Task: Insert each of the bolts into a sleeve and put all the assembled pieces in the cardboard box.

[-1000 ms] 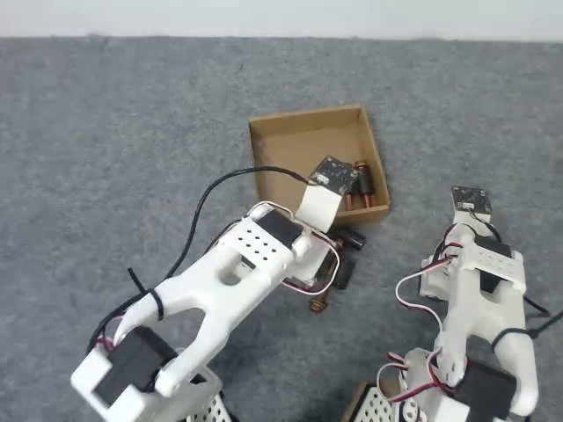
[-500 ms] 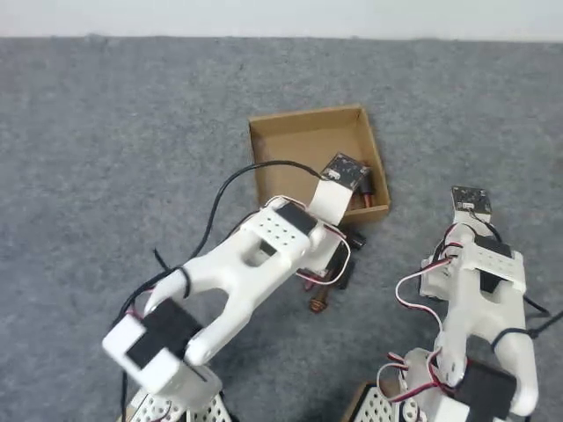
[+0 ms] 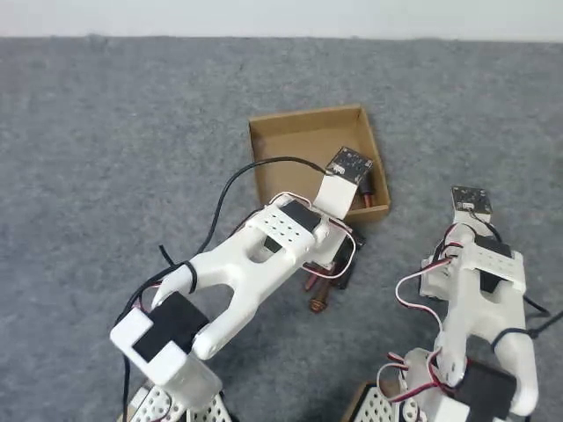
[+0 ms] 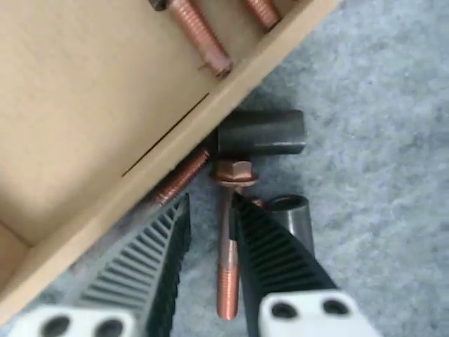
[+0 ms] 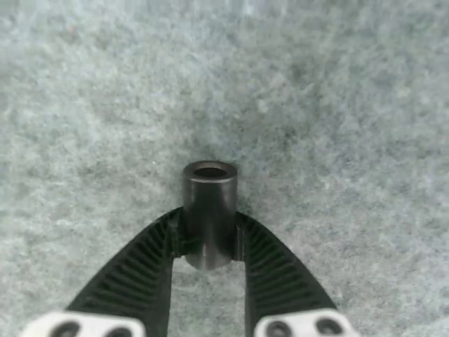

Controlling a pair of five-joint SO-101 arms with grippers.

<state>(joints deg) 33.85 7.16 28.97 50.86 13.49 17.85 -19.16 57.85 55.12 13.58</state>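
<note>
The cardboard box (image 3: 303, 132) stands open at the table's middle, with two assembled pieces (image 3: 369, 189) against its right wall. My left gripper (image 4: 209, 203) hangs just outside the box's near wall (image 4: 210, 119), open by a narrow gap, its fingers (image 4: 263, 242) straddling a copper bolt (image 4: 226, 260) that lies on the carpet. A black sleeve (image 4: 261, 133) rests against the box wall by the bolt's head. A second sleeve (image 4: 295, 214) and another bolt (image 4: 179, 179) lie close by. My right gripper (image 5: 209, 242) is shut on an upright black sleeve (image 5: 209, 207) above the carpet.
Grey carpet (image 3: 132, 132) covers the table. A loose bolt (image 3: 317, 304) lies near the left arm (image 3: 264, 255). The right arm (image 3: 475, 272) stands at the right, apart from the box. Both arm bases sit at the near edge.
The left arm has swung and stretched toward the box's near right corner, bringing its gripper closer to the parts there. The right arm has kept still with its sleeve.
</note>
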